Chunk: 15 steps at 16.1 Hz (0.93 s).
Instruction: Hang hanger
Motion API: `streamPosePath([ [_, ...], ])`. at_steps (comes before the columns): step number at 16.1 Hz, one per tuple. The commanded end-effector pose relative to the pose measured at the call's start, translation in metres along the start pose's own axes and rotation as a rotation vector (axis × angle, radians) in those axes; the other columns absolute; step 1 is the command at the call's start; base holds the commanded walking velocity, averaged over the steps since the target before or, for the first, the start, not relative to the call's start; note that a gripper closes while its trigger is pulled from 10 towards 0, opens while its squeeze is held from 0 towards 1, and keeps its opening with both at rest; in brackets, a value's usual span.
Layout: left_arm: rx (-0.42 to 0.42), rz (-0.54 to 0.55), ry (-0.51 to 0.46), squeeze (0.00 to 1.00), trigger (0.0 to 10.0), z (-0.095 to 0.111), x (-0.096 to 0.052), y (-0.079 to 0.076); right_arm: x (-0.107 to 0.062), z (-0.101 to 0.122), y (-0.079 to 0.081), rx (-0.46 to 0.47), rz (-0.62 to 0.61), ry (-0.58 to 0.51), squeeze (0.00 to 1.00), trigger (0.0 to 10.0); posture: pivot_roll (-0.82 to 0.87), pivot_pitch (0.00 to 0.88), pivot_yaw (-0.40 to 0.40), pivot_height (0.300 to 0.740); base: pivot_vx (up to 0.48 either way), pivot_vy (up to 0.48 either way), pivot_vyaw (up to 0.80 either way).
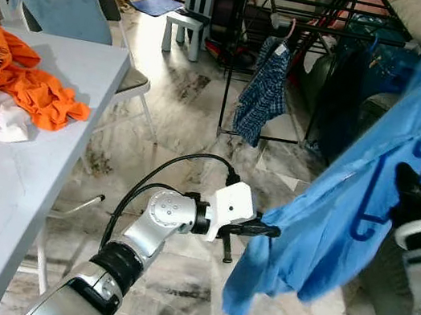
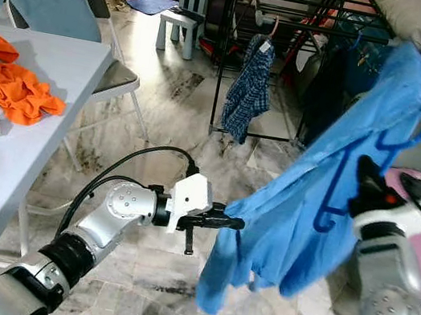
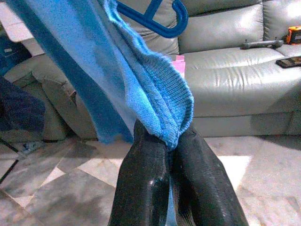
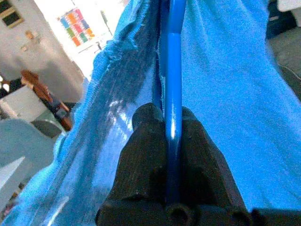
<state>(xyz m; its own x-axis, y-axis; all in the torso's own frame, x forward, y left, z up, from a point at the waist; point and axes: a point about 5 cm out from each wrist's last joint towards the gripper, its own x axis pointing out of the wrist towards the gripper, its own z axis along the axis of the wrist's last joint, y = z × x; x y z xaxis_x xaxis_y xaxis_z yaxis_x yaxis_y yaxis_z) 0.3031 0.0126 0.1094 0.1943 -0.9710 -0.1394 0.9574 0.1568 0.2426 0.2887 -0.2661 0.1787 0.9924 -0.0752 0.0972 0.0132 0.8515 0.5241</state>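
My right gripper (image 4: 173, 127) clamps the blue hanger (image 4: 173, 70) between its fingers; my left gripper (image 3: 174, 141) pinches the blue garment (image 1: 351, 190) hem, spreading it for hanging.

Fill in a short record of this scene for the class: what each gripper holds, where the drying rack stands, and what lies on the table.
left gripper: shut on an edge of the blue garment
right gripper: shut on the blue hanger, garment draped over it
drying rack: ahead of the robot, a checked cloth hanging on it
table: on the robot's left, with orange clothing
task state: hanger not yet on rack
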Motion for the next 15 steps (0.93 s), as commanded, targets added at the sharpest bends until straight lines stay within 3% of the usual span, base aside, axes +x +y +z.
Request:
streamPosePath([
  [1,0.006,-0.017,0.002,0.00,10.0,-0.002,0.003,-0.006,0.005,0.019,0.006,-0.017,-0.032,-0.120,0.00,10.0,0.02,0.000,-0.062,0.740,0.000,0.000,0.00],
  [4,0.010,-0.045,0.007,0.00,10.0,-0.007,0.004,-0.015,0.007,0.033,-0.016,-0.013,-0.215,-0.200,0.00,10.0,0.01,0.000,-0.064,0.740,0.000,0.000,0.00],
  [5,0.011,-0.049,0.007,0.00,10.0,-0.007,0.004,-0.016,0.007,0.032,-0.018,-0.089,-0.233,-0.177,0.00,10.0,0.01,0.000,-0.065,0.740,0.000,0.000,0.00],
  [6,-0.003,-0.055,0.001,0.74,10.0,-0.007,0.008,-0.020,0.011,0.017,-0.014,-0.276,-0.211,-0.080,0.00,10.0,0.01,0.000,-0.070,0.740,0.000,0.000,0.00],
  [8,-0.007,-0.059,0.000,0.74,10.0,-0.007,0.009,-0.021,0.012,0.012,-0.012,-0.297,-0.197,-0.066,0.00,10.0,0.01,0.000,-0.070,0.740,0.000,0.000,0.00],
  [9,-0.020,-0.083,0.002,1.00,10.0,-0.009,0.012,-0.025,0.013,0.008,-0.008,-0.312,-0.176,-0.067,0.00,10.0,0.01,0.000,-0.072,0.740,0.000,0.000,0.00],
  [12,-0.046,-0.121,0.018,1.00,10.0,-0.015,0.016,-0.036,0.014,-0.006,0.005,-0.347,-0.077,-0.080,0.00,10.0,0.02,0.000,-0.073,0.740,0.000,0.000,0.00],
  [15,-0.094,-0.112,0.016,1.00,10.0,-0.017,0.016,-0.037,0.009,-0.014,0.010,-0.376,-0.019,-0.084,0.00,10.0,0.01,0.000,-0.067,0.740,0.000,0.000,0.00],
])
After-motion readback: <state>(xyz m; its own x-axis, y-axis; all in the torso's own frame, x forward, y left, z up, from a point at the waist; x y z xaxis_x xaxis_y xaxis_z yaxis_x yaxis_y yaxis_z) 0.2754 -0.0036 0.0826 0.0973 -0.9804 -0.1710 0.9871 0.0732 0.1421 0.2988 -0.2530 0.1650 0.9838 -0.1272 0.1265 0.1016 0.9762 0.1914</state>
